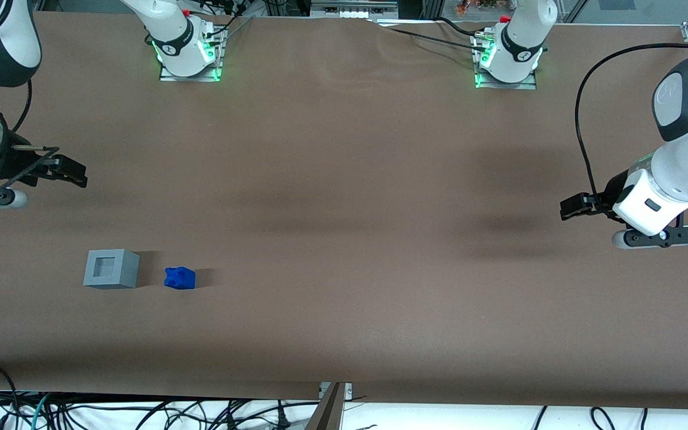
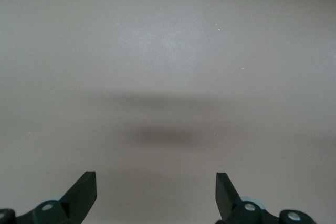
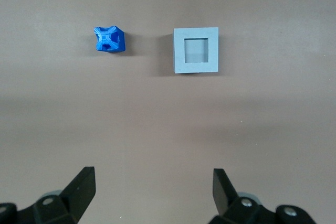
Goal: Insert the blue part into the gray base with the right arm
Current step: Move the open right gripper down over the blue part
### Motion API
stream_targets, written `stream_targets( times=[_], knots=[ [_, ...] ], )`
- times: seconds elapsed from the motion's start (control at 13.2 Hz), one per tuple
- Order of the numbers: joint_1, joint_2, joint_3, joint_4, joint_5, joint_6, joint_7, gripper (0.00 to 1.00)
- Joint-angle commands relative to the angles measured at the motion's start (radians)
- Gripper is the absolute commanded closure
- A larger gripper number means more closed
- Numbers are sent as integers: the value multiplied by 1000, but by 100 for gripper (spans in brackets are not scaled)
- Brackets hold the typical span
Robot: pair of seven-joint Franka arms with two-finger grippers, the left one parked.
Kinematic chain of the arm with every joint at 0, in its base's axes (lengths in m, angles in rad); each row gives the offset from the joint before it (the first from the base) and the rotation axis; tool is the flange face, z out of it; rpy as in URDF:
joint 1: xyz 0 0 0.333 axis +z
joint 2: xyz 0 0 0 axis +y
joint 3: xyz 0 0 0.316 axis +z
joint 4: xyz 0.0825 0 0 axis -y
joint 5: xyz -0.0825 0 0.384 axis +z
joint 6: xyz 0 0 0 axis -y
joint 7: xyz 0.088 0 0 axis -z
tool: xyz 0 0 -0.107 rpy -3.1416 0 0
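The blue part lies on the brown table beside the gray base, a small gap between them. The base stands upright with its square recess facing up and nothing in it. My right arm's gripper hangs above the table at the working arm's end, farther from the front camera than both objects. Its fingers stand wide apart with only bare table between them.
Both arm bases are bolted along the table edge farthest from the front camera. Cables hang below the near edge. The brown table stretches toward the parked arm's end.
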Motion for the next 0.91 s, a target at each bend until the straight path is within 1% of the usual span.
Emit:
stream_targets(
  times=[0.0,0.23,0.38,0.53,0.68,0.83],
  knots=[
    [-7,10,11,21,-2,-4,1,1],
    [-2,35,17,21,1,3,1,1],
    [1,84,20,23,7,70,3,1],
    [38,133,20,32,4,146,13,1],
    [55,203,19,76,5,175,18,1],
    [61,280,20,113,8,244,20,1]
  ],
)
